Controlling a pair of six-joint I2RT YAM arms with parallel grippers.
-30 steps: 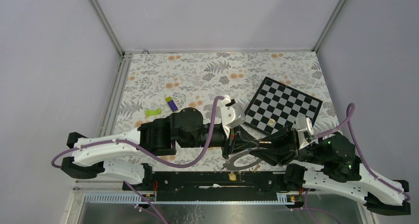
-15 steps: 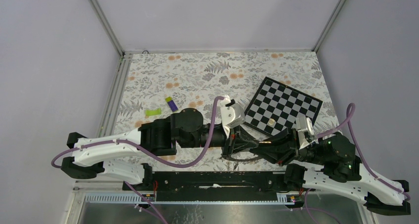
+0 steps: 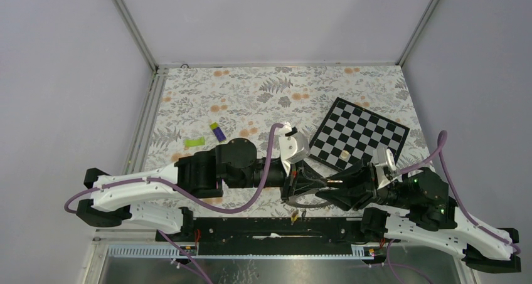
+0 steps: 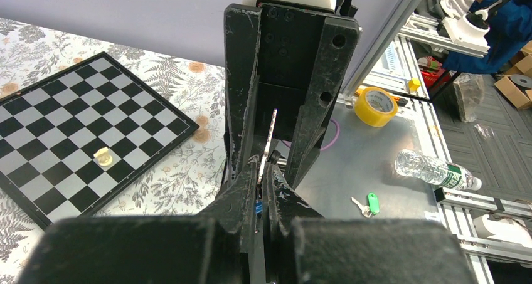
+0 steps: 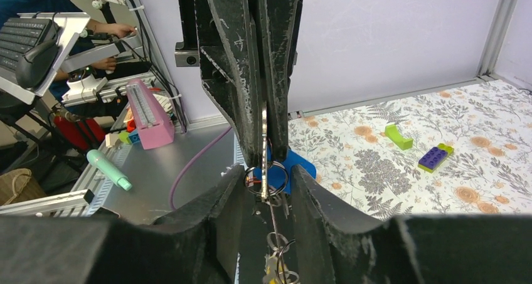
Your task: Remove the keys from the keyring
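The keyring (image 3: 306,204), a large flat grey ring, hangs near the table's front edge between the two grippers. My left gripper (image 3: 312,185) is shut on its rim, which shows edge-on in the left wrist view (image 4: 272,133). My right gripper (image 5: 268,184) faces it with its jaws apart on either side of the ring's edge (image 5: 264,133). A small split ring (image 5: 266,177) and a blue tag (image 5: 295,162) sit between those fingers. The keys (image 5: 274,262) dangle lower on the ring, one with yellow on it, and also show from above (image 3: 295,217).
A chessboard (image 3: 361,133) with one pale pawn (image 3: 344,153) lies at the right. A purple-and-green block (image 3: 218,131) and a green block (image 3: 195,142) lie at the left. A green-tagged key (image 4: 370,202) lies on the grey bench past the table edge.
The right gripper closed in on the ring's hardware some seconds ago and its jaws now stand apart again. The hanging keys have swung slightly upward. The left arm has held still.
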